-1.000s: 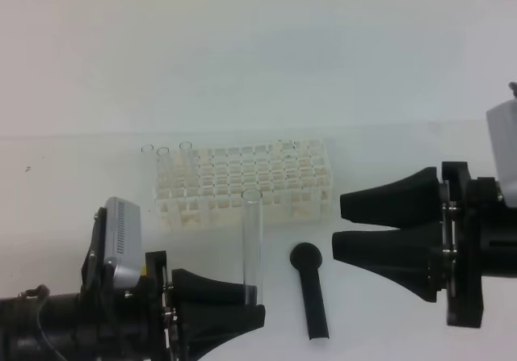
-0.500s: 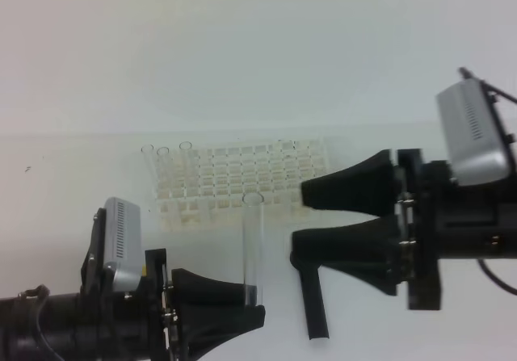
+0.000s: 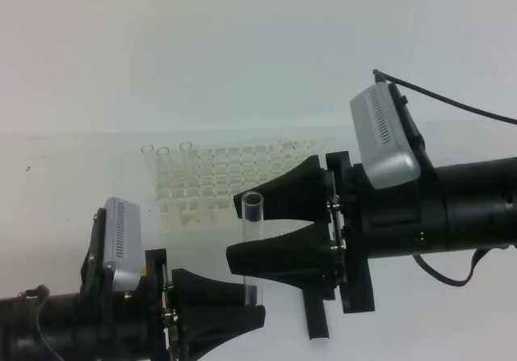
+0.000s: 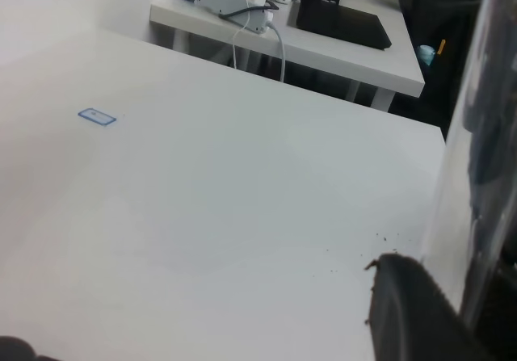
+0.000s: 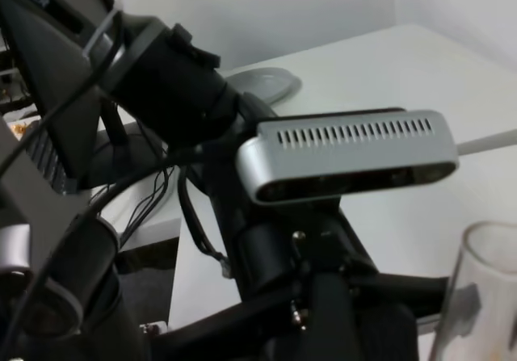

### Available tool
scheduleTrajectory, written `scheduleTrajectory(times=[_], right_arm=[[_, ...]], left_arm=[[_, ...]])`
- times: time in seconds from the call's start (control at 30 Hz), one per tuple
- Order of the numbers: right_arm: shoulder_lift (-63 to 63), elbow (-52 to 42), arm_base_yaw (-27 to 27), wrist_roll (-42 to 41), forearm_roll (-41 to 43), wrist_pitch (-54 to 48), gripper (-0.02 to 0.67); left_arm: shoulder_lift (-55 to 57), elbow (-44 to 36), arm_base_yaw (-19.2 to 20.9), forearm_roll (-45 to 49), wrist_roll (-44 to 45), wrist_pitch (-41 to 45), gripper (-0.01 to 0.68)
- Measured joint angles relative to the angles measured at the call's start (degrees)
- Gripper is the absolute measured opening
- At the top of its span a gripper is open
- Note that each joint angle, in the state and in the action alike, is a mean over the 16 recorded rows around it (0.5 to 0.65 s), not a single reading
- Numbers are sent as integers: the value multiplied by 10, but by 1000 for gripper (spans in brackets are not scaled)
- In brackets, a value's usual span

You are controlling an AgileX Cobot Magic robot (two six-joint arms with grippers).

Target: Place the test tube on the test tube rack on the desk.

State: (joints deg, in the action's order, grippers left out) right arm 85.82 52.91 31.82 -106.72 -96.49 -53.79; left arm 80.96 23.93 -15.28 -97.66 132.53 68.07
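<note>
Right pincer (image 3: 246,225) now flanks test tube (image 3: 253,244).

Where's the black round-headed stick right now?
In the exterior high view, the black stick lies on the desk, lower centre, mostly hidden beneath the right gripper.

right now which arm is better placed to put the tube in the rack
Right. Its open gripper brackets the upright tube from the right side, while the left gripper only pinches the tube's bottom.
</note>
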Motion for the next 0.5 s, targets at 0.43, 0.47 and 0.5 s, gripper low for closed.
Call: scheduleTrajectory(times=[0.43,0.47,0.5], right_arm=[[21,24,4,-7,0,4,422],[21,25,4,-9,0,5,418],[22,26,4,-11,0,5,415]], left_arm=[[0,0,0,0,0,0,113],[0,0,0,0,0,0,113],[0,0,0,-4,0,5,113]])
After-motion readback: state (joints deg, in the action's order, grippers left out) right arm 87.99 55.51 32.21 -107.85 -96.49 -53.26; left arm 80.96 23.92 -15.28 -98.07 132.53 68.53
